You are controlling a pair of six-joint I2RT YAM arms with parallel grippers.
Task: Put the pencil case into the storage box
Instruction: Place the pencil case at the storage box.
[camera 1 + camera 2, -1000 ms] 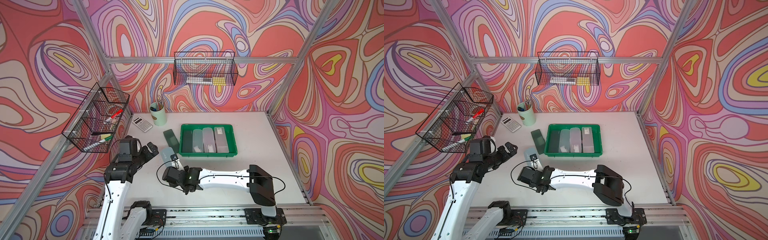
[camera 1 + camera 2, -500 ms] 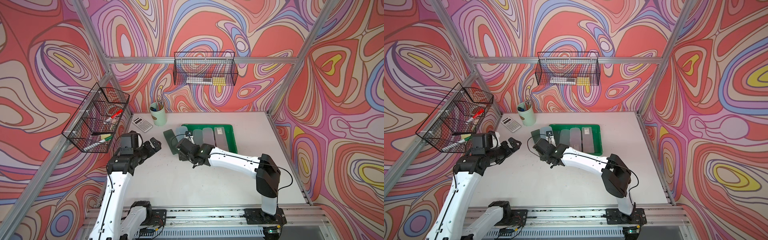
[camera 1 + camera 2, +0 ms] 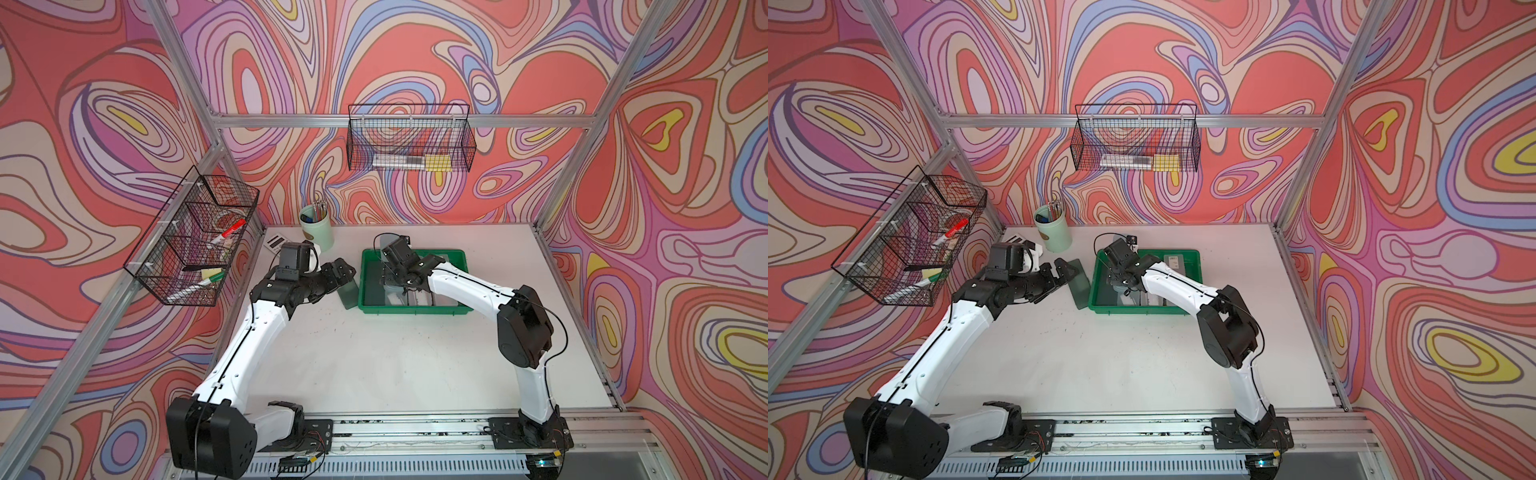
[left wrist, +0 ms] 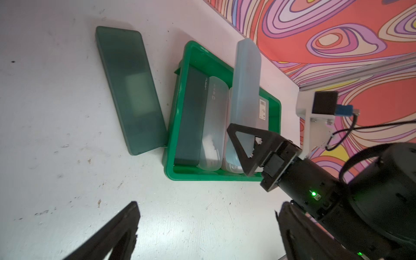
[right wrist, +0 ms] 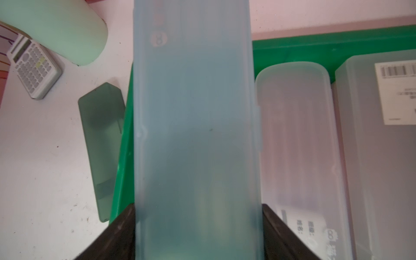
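— State of the right hand (image 5: 199, 216)?
— Clamped on the near end of the pale blue pencil case (image 5: 193, 112), held over the left side of the green storage box (image 4: 213, 176).
— And the left hand (image 3: 343, 272)?
— Fingers apart, above the tabletop (image 3: 374, 353), near a dark green case (image 4: 132, 90) lying just left of the box.

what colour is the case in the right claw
Translucent pale blue. The case shows best in the right wrist view.
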